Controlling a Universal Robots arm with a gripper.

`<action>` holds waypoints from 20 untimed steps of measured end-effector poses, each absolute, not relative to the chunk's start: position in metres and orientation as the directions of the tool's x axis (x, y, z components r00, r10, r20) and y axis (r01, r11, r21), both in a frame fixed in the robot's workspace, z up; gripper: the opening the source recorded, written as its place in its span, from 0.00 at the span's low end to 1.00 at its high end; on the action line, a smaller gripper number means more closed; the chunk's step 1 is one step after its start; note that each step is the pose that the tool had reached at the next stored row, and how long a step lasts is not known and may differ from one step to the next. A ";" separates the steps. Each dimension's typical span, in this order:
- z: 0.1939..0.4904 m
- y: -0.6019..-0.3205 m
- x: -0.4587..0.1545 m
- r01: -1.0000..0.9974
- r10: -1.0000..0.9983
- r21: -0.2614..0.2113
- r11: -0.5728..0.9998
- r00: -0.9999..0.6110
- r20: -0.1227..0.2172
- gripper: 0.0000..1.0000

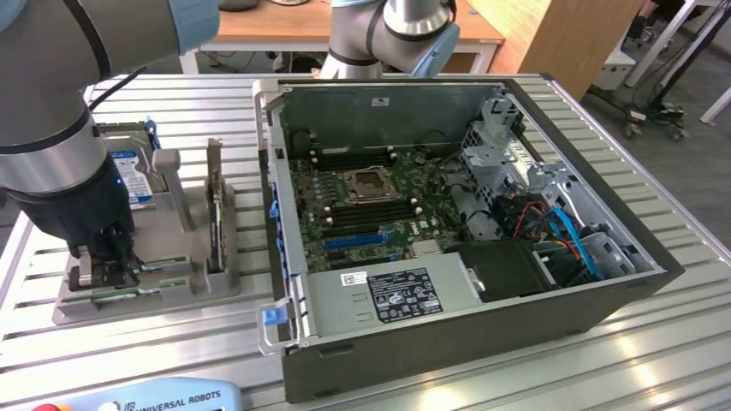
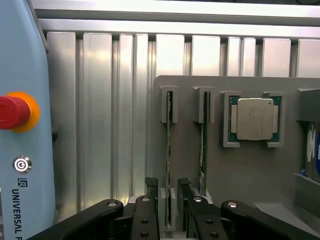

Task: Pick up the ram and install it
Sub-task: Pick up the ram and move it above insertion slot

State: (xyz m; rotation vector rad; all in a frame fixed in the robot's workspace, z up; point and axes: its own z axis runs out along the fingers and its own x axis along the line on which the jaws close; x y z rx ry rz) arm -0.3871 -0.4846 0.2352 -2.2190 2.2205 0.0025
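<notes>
In the wrist view the gripper (image 2: 168,184) is open, with one dark finger (image 2: 151,200) on each side of the ram (image 2: 169,130). A gap shows on both sides, so it has hold of nothing. The ram stands on edge in a slot of the grey holder (image 2: 187,145), and its nearest end shows between the gripper's fingers. A second stick (image 2: 205,135) stands on edge in the next slot, just beside the first, which makes two green sticks in all. Past them one square silver processor (image 2: 255,118) lies flat in its own pocket. Past that, one hard drive (image 2: 312,150) is cut off by the frame edge. On the holder's other side lies one blue pendant (image 2: 25,175) with a red button, also cut off. All of this rests on the ribbed metal bench (image 2: 100,100). In the exterior view the arm (image 1: 46,128) reaches down over the holder's near end at that view's left, covering most of the sticks. To the exterior view's right sits one open computer case (image 1: 514,334), well apart from the ram. The motherboard (image 1: 377,214) is exposed inside it, and its dark slots are too small to count.
</notes>
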 end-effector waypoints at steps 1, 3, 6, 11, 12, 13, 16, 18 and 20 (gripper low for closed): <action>0.234 -0.485 -0.387 -1.000 -1.000 -0.001 0.001 -0.001 -0.003 0.29; 0.231 -0.485 -0.387 -1.000 -1.000 -0.001 0.001 -0.001 -0.003 0.29; 0.227 -0.485 -0.387 -1.000 -1.000 -0.001 0.001 -0.001 -0.003 0.29; 0.221 -0.485 -0.387 -1.000 -1.000 -0.001 0.001 -0.001 -0.003 0.29; 0.220 -0.485 -0.387 -1.000 -1.000 -0.001 0.001 -0.001 -0.003 0.29; 0.219 -0.485 -0.387 -1.000 -1.000 -0.001 0.001 -0.001 -0.003 0.29; 0.215 -0.485 -0.387 -1.000 -1.000 -0.001 0.001 -0.001 -0.003 0.29; 0.212 -0.485 -0.387 -1.000 -1.000 -0.001 0.001 -0.001 -0.003 0.29; 0.210 -0.485 -0.387 -1.000 -1.000 -0.001 0.001 -0.001 -0.003 0.29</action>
